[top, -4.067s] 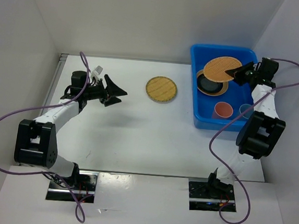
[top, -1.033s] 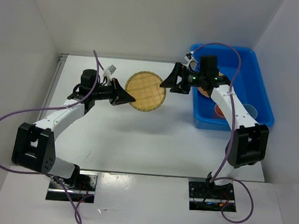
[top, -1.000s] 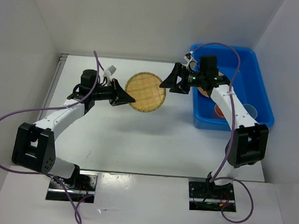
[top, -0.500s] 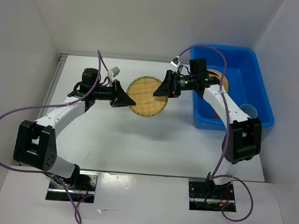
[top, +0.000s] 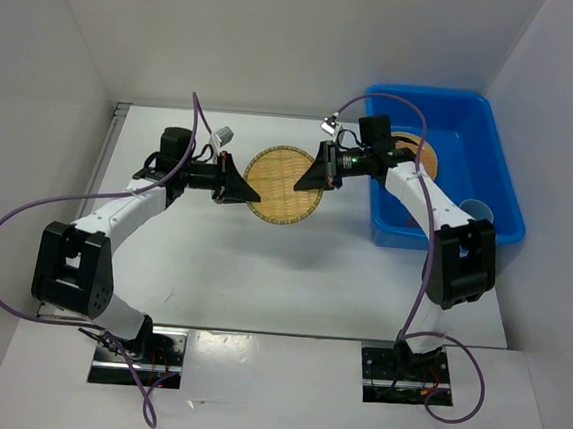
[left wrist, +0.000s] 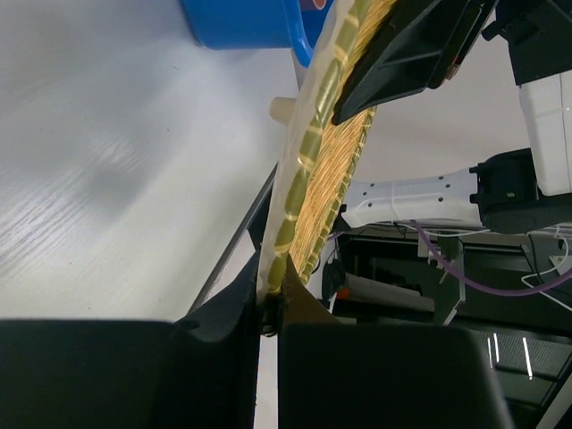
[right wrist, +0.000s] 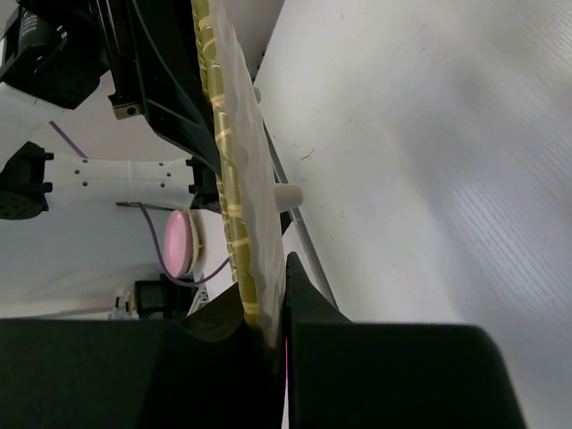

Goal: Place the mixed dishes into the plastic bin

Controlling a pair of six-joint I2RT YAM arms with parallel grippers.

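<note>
A: The plate?
B: A round woven bamboo plate (top: 283, 186) with a pale rim, held above the table (top: 212, 258) just left of the blue plastic bin (top: 428, 92).
A: Held by whom?
B: Overhead shows its face. The wrist views show it edge-on, with the left gripper (top: 237, 188) and right gripper (top: 317, 175) pinching opposite rims.
A: The bin's contents?
B: A tan plate (top: 420, 151) and a blue cup (top: 476, 208).

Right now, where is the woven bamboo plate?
In the top view the woven bamboo plate is over the middle of the table, just left of the blue bin, pinched between the left gripper and the right gripper.
</note>
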